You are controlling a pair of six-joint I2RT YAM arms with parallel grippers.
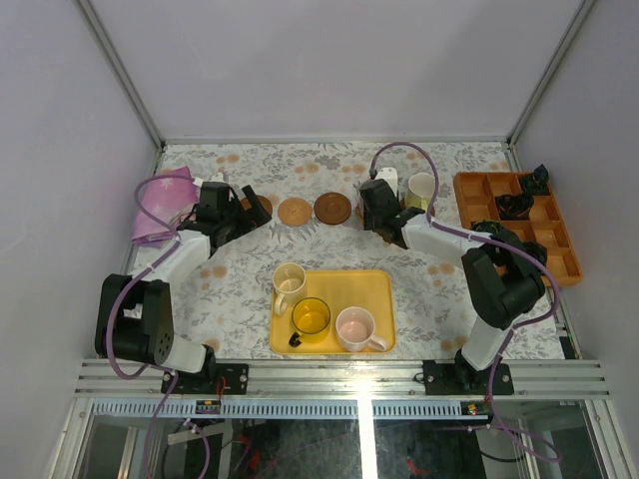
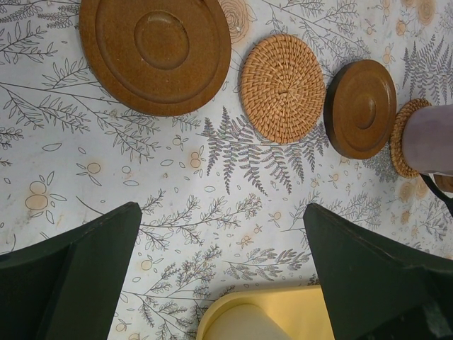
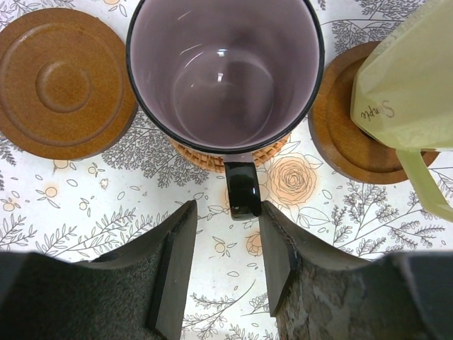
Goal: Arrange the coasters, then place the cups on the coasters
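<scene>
The right tool [image 3: 227, 207] stands half open around the handle of the purple mug [image 3: 225, 71], with a gap on one side, not clamped. That mug sits on a woven coaster [image 3: 205, 159], and beside it the pale green mug [image 3: 410, 78] sits on a brown coaster [image 3: 340, 134]. The left tool [image 2: 221, 212] hangs wide open and empty over the counter [image 2: 106, 163], near three bare coasters [image 2: 283, 88]. The cream mug [image 1: 289, 279], yellow mug [image 1: 311, 317] and pink mug [image 1: 354, 327] stand on the yellow tray [image 1: 379, 284]

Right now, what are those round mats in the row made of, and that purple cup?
The woven coaster looks like rattan or similar plant fibre, matte: coiled braiding shows. The dark brown coasters beside it look like smooth wood with turned rings, perhaps moulded. The grey-purple mug looks like glazed ceramic, possibly glass: glossy reflections inside, dark rim.
</scene>
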